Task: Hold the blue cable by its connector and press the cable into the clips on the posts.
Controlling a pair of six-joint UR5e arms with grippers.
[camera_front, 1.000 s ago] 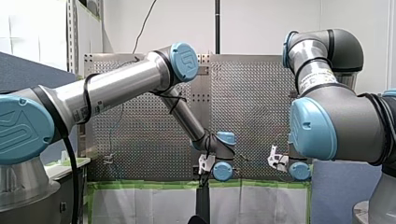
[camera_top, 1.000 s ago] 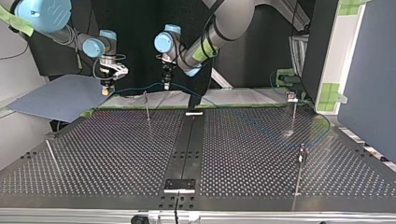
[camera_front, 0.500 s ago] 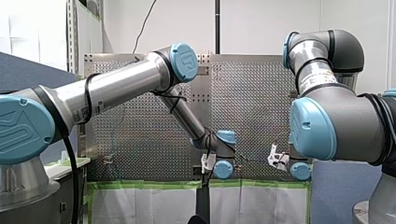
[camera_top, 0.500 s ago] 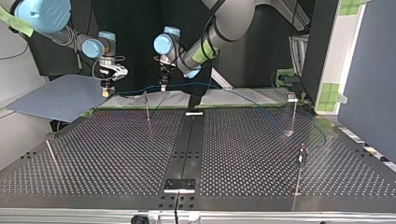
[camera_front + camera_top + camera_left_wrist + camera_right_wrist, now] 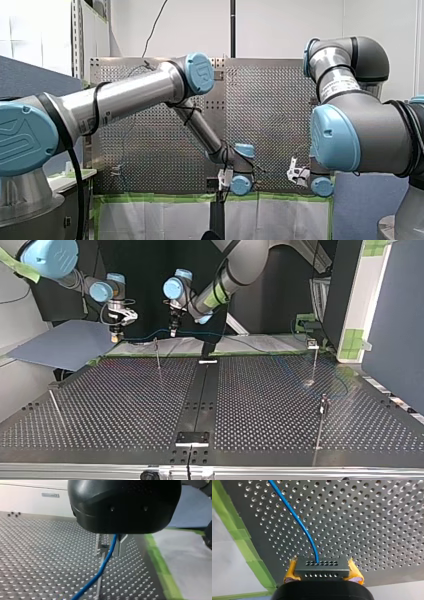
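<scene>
We read no clear text. Embossed logo on blue joint cap [image 5: 200,73], letters unclear; white label [image 5: 341,86] on my right arm [image 5: 380,135], print too small.

We work on a perforated table [image 5: 100,405]: thin posts [image 5: 158,356] stand in it, green tape [image 5: 160,565] edges it, and a metal plate [image 5: 192,438] sits on its dark centre strip [image 5: 197,395].

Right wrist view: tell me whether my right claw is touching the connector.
Touching. The right wrist view shows the right claw's yellow pads pressed against both ends of the grey connector, no gap either side; the blue cable leaves its face.
</scene>
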